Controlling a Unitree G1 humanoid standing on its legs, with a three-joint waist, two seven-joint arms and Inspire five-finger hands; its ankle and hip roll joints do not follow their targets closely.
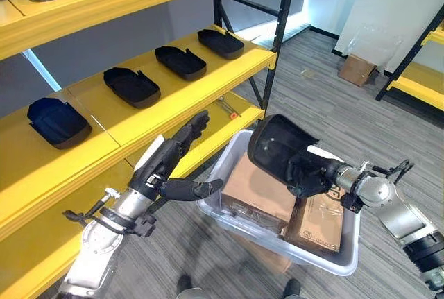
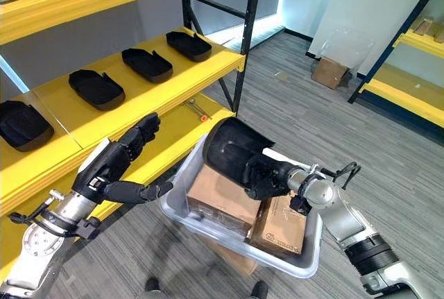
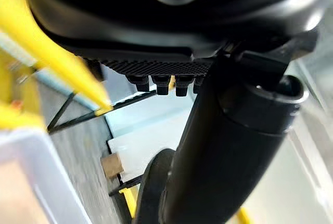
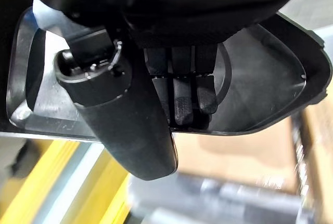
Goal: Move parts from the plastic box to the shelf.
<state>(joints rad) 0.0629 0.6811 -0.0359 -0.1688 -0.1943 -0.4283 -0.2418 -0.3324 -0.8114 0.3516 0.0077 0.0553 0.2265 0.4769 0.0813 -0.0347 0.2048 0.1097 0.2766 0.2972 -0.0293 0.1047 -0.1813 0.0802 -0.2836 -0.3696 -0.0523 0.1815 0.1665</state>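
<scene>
In the left eye view the right hand (image 1: 310,173) grips a black shell-shaped part (image 1: 277,143) by its rim, lifted clear above the plastic box (image 1: 347,257), which sits on a cardboard box and holds cardboard boxes (image 1: 260,191). The yellow shelf (image 1: 173,98) lies toward ten o'clock from the held part, and four like parts (image 1: 182,62) already sit in a row on it, their long axes running across the shelf's depth; the held one stands nearly upright, open face away from the shelf. The left hand (image 1: 173,153) hovers empty between box and shelf edge, fingers straight, thumb out; it is nearer the shelf, but the right one has the load. The right eye view shows the same, with a second rack at two o'clock across the room. In the left wrist view the left hand's fingers (image 3: 166,84) are extended, holding nothing. In the right wrist view the fingers (image 4: 183,96) curl inside the part's hollow, thumb (image 4: 117,125) outside, pinching its wall.
</scene>
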